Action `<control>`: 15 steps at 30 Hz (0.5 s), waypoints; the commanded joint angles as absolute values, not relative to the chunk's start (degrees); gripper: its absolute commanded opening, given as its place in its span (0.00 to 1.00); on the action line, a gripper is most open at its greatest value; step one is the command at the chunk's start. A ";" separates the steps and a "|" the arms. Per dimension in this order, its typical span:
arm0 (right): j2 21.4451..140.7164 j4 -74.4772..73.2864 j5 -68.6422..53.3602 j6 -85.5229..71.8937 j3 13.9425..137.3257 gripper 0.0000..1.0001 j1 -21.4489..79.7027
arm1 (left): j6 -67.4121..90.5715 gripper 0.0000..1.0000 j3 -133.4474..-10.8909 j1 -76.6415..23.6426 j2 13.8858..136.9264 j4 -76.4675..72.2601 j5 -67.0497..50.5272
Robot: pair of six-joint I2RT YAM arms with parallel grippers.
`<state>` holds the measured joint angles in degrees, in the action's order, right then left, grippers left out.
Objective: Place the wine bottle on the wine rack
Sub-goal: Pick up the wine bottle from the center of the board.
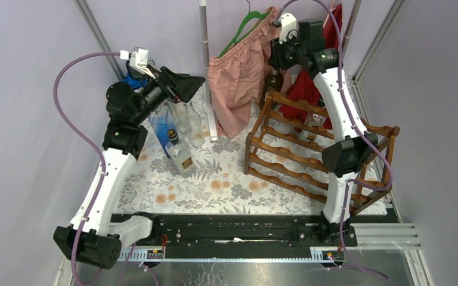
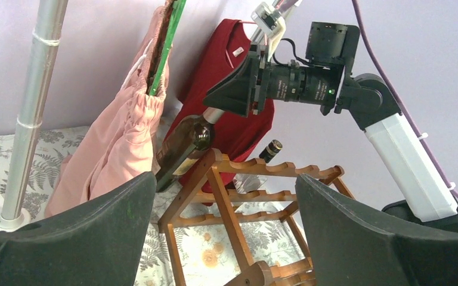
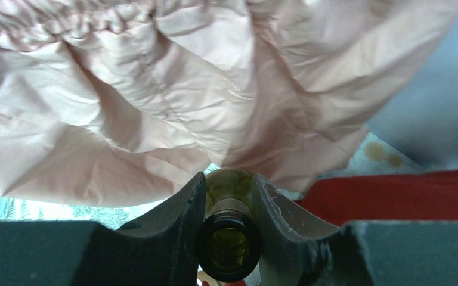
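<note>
The wine bottle is dark olive green glass with an open mouth. It hangs tilted, held by the neck, just above the top left corner of the wine rack. My right gripper is shut on that neck, and in the left wrist view the right gripper shows high over the rack's far end. The reddish-brown wine rack stands on the right of the floral cloth. My left gripper is open and empty, raised at the left and facing the rack.
A bottle stands behind the rack. Several bottles stand on the cloth under my left arm. A pink garment and a red garment hang behind the rack beside a metal pole.
</note>
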<state>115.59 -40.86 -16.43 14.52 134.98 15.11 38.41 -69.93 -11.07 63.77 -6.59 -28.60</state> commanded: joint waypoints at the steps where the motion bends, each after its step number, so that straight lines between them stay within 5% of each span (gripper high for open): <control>1: 112.40 -30.91 -24.57 17.15 136.30 0.00 18.85 | 33.56 0.93 -68.55 -12.09 62.93 -10.64 -29.06; 15: 103.18 -32.80 -42.58 21.90 123.07 0.00 24.83 | 21.00 0.92 -65.13 -12.83 55.23 -9.91 -22.28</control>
